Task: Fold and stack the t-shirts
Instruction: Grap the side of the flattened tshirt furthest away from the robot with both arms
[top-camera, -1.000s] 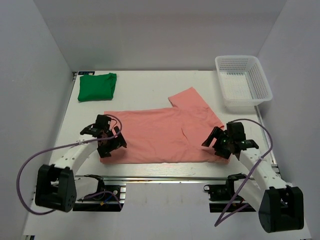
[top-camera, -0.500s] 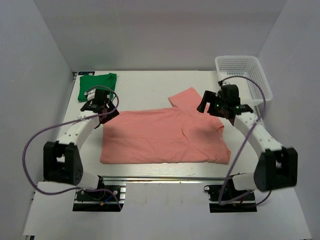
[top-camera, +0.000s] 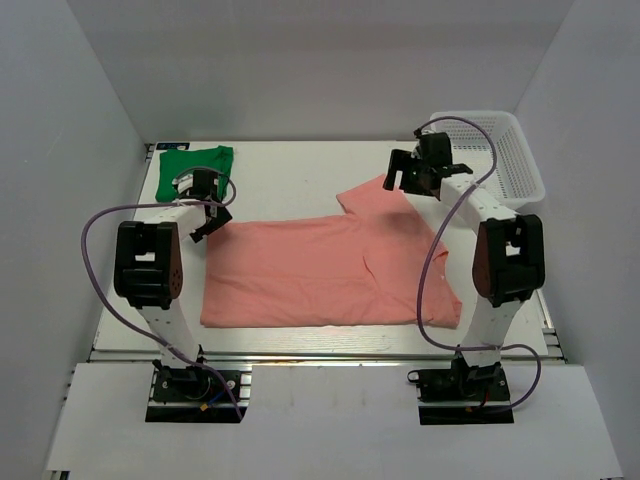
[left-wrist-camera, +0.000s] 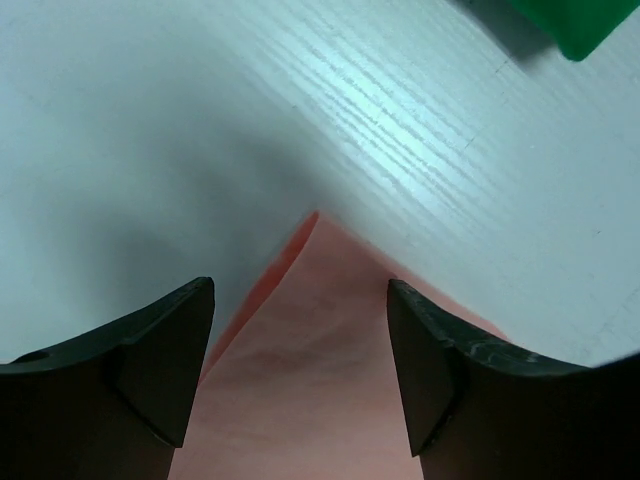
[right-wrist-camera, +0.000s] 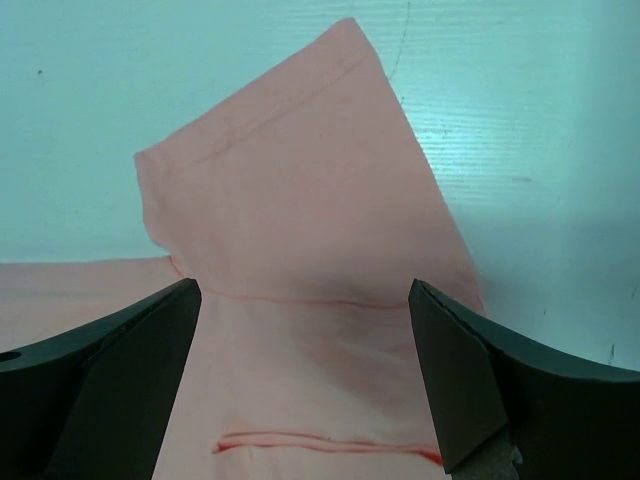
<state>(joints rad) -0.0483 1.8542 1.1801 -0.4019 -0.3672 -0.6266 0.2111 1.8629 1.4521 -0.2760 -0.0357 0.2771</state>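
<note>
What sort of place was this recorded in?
Probably a lab robot cell: white table boxed in by blank panels, two arms bolted at its near edge, only a pink t-shirt, green t-shirt and basket as props.

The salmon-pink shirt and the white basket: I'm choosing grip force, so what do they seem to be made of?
The salmon-pink short-sleeved shirt looks like soft, matte knit cloth, probably cotton: it lies limp with creases, and stitched hems show in the right wrist view. The white mesh basket looks like rigid moulded plastic, slightly glossy: its regular lattice walls hold their shape.
</note>
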